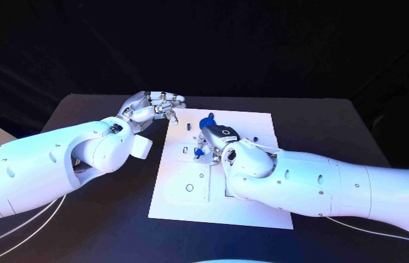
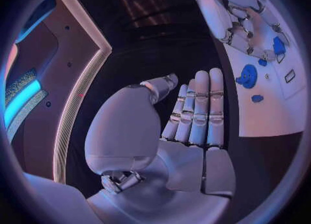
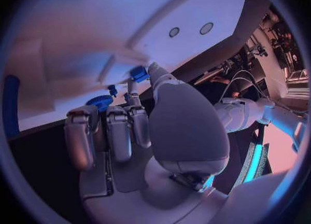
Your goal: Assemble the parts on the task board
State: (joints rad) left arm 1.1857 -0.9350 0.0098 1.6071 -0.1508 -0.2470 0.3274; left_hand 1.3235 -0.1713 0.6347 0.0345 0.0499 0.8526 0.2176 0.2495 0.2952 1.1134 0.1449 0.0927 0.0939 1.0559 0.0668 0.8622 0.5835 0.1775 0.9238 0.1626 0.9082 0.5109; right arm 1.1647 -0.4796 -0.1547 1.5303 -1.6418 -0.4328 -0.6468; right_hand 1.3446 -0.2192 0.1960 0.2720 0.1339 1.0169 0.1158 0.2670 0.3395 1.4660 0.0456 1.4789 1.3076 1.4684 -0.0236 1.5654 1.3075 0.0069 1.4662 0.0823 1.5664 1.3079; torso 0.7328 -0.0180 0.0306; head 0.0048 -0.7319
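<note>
The white task board (image 1: 252,207) lies in the middle of the black table. My right hand (image 1: 218,140) hovers low over the board's middle, its fingers curled; thumb and a fingertip pinch a small blue block (image 3: 138,73), which also peeks out under the hand (image 1: 198,152). A blue gear-shaped part (image 1: 207,121) stands on the board just beyond that hand, also visible in the left wrist view (image 2: 246,76), with a small blue peg (image 2: 257,98) near it. My left hand (image 1: 158,106) hangs at the board's far left corner, fingers straight and together (image 2: 197,110), holding nothing.
A square recess with a round hole (image 1: 189,187) sits in the board's near left part. Bare black table (image 1: 341,127) surrounds the board. My two forearms reach in from the left and right, the right one across the board's right edge.
</note>
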